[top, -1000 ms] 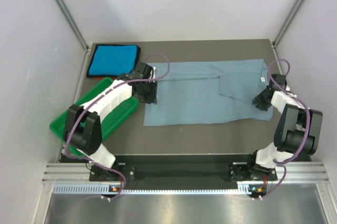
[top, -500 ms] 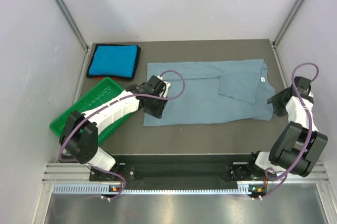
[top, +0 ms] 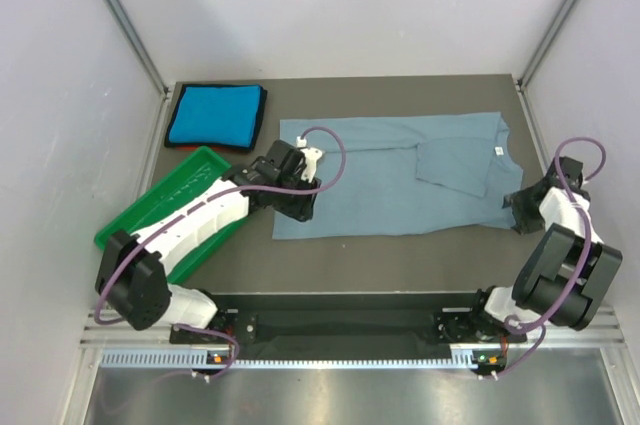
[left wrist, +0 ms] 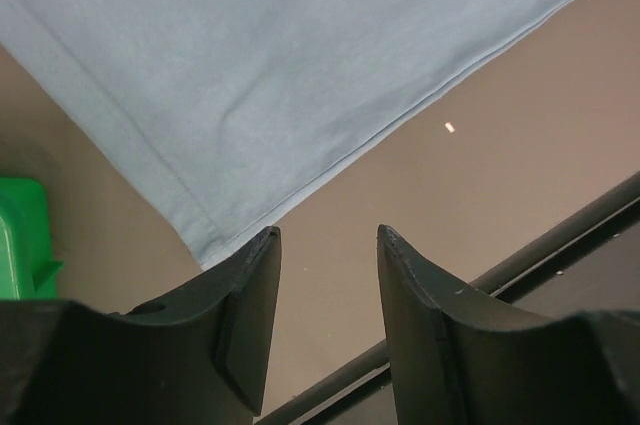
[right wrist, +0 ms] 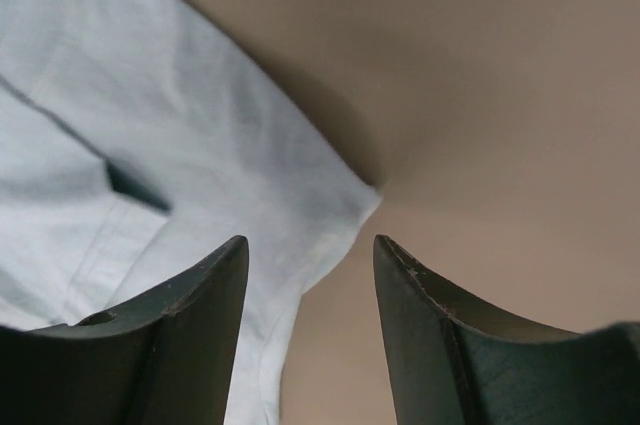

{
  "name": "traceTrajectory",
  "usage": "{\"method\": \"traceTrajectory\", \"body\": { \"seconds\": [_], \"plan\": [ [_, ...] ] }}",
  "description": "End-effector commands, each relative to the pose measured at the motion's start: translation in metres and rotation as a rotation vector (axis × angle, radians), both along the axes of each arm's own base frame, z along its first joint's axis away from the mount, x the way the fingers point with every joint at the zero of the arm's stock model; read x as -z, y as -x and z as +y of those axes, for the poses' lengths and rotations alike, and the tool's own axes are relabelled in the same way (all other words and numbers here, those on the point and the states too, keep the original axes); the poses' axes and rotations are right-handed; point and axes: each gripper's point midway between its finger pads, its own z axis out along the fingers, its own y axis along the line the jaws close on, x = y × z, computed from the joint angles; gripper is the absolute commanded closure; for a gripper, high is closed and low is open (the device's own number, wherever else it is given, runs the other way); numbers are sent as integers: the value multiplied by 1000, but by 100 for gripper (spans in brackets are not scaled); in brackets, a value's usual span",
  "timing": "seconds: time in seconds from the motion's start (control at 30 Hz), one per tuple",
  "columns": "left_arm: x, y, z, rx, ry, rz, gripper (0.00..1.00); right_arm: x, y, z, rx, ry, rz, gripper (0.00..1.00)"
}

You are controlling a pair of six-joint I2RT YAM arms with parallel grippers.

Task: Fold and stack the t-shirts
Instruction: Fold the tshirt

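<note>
From above, the left arm (top: 200, 215) hides much of the tray (top: 195, 170); the left wrist view catches only its corner. Both wrist views cut the grey tee (top: 400, 180) off. Its tag (top: 495, 149) is too small to read.

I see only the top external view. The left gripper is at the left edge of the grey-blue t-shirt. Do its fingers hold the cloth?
Observer: No. In the left wrist view the left gripper is open with nothing between its jaws. A corner of the grey-blue t-shirt lies flat just beyond them.
Operator: And the right gripper, at the right side of the shirt?
Observer: The right wrist view shows the right gripper open too. A cloth corner lies beyond its fingers on the table, not pinched.
</note>
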Motion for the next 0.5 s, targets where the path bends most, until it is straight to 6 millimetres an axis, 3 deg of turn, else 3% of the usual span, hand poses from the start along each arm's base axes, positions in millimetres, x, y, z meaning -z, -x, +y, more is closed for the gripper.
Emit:
{"method": "traceTrajectory", "body": {
  "seconds": [0.0,0.07,0.2,0.27,0.47],
  "plan": [
    [-21,-10,-12,16,79,-75,51,14,2,-5,91,-23,14,47],
    [-7,-11,-3,-5,13,-47,51,20,4,-6,105,-22,28,47],
    [30,-16,35,-137,-218,2,55,31,9,-9,112,10,34,48],
    [44,-9,35,-113,-238,48,56,35,11,-12,108,40,26,55],
    [53,-6,28,-85,-187,41,55,44,16,-25,72,115,65,68]
  ]
}}
